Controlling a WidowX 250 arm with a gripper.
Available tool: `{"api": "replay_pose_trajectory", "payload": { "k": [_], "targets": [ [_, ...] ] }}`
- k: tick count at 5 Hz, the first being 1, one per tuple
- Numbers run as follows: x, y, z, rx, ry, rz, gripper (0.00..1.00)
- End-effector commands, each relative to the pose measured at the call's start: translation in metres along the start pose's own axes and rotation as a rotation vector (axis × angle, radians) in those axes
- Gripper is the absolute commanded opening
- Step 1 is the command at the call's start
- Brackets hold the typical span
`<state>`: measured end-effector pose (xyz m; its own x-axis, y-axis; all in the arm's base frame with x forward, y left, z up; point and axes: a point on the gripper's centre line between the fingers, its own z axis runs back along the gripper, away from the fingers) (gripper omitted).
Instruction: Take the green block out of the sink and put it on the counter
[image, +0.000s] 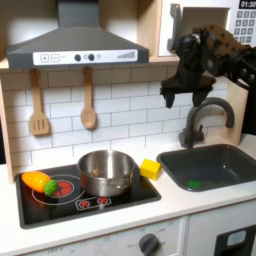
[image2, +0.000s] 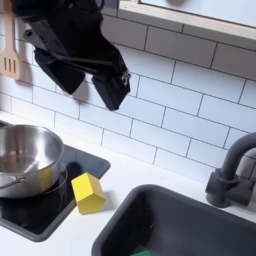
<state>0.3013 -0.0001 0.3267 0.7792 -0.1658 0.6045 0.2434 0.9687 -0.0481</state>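
Note:
The green block (image: 193, 184) lies on the floor of the dark grey sink (image: 228, 160), near its front left corner in the first exterior view. A sliver of green shows at the bottom edge of the sink (image2: 190, 225) in the second exterior view. My black gripper (image: 185, 88) hangs high above the counter (image: 150, 205), up and left of the faucet (image: 205, 120), well clear of the block. Its fingers (image2: 112, 100) are spread apart with nothing between them. In the second exterior view the gripper (image2: 88, 88) hovers in front of the tiled wall, above the yellow block (image2: 88, 192).
A yellow block (image: 150, 168) sits on the counter between the sink and the stovetop (image: 60, 205). A steel pot (image: 105, 170) and an orange-and-green toy vegetable (image: 40, 182) stand on the stovetop. Wooden utensils (image: 88, 105) hang on the wall. The faucet (image2: 235, 170) curves over the sink's back edge.

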Motion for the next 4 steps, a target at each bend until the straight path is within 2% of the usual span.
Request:
{"api": "replay_pose_trajectory", "payload": {
  "k": [1,2,3,4],
  "targets": [
    [-0.023,0.008,-0.005,0.045,0.129,-0.018,1.00],
    [-0.021,0.000,-0.011,-0.005,0.131,-0.001,1.00],
    [-0.023,-0.006,-0.021,-0.031,0.165,-0.004,1.00],
    [-0.029,0.003,-0.029,-0.008,0.209,0.023,1.00]
  ]
}}
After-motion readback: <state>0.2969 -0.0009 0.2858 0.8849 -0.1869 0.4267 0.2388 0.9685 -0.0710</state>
